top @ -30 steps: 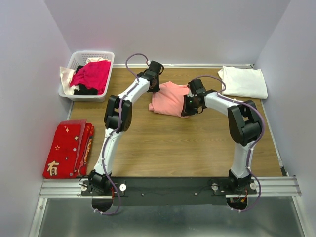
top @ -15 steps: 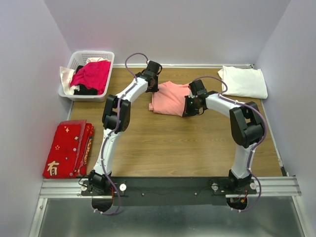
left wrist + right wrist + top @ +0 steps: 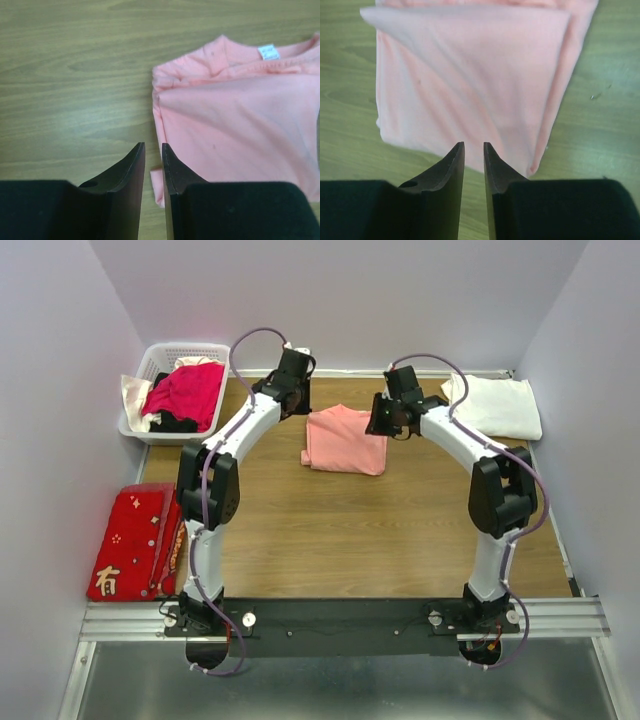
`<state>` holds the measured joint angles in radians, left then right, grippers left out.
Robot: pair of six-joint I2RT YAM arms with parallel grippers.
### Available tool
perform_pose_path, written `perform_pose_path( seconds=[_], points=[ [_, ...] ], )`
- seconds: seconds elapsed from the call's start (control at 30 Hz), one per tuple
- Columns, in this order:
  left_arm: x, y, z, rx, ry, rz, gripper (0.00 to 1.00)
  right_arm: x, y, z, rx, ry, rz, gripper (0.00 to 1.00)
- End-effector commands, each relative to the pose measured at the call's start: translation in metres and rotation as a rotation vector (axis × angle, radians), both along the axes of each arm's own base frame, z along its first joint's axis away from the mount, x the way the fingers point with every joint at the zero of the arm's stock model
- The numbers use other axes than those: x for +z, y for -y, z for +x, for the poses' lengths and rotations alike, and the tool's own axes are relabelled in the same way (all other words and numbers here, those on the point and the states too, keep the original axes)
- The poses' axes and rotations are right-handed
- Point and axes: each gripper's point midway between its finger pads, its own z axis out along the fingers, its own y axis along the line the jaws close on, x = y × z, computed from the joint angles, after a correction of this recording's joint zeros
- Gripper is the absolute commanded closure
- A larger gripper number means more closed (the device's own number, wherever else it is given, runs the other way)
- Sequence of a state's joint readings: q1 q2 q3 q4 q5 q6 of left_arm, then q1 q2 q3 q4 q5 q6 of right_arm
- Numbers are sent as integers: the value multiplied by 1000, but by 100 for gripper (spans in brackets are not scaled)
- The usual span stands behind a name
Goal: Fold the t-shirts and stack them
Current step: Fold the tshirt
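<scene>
The salmon-pink t-shirt [image 3: 345,440] lies folded in a rough rectangle on the wooden table, its neck toward the back. It shows in the left wrist view [image 3: 235,125] with the collar tag up, and in the right wrist view [image 3: 470,75]. The white t-shirt [image 3: 492,405] lies folded at the back right corner. My left gripper [image 3: 292,406] hovers just off the pink shirt's back left corner, jaws nearly together and empty [image 3: 153,147]. My right gripper [image 3: 382,423] hovers off its back right edge, also nearly shut and empty [image 3: 473,146].
A white basket [image 3: 140,418] of red, white and dark clothes stands at the back left. A flat red cloth with gold characters [image 3: 135,540] lies at the left edge. Walls close in on the left, back and right.
Both grippers have lifted off the pink shirt and drawn back toward the far wall. The shirt stays flat and folded, now uncovered.
</scene>
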<state>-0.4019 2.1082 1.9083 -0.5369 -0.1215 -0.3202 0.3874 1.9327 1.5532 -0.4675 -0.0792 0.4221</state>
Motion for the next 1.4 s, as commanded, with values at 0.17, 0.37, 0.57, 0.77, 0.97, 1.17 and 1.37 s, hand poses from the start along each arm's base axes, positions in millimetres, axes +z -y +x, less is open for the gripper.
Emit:
perform_pose_path(
  seconds=[0.17, 0.37, 0.57, 0.77, 0.97, 1.17, 1.37],
  points=[
    [-51, 35, -65, -111, -119, 12, 71, -28, 18, 77, -80, 5, -79, 65],
    [-87, 44, -91, -141, -192, 9, 71, -51, 29, 98, -87, -16, -79, 64],
    [-114, 36, -99, -121, -241, 50, 71, -76, 24, 108, -64, -50, -44, 64],
    [-132, 18, -120, -94, -287, 98, 71, -98, 36, 116, -108, -81, -45, 64],
    [-144, 0, -150, -93, -324, 149, 71, -108, 60, 128, -171, -91, -40, 64],
    [-153, -4, -167, -106, -353, 152, 71, -113, 69, 133, -183, -102, -40, 64],
    [-147, 5, -165, -126, -328, 133, 71, -113, 64, 129, -158, -112, -21, 64]
  ],
)
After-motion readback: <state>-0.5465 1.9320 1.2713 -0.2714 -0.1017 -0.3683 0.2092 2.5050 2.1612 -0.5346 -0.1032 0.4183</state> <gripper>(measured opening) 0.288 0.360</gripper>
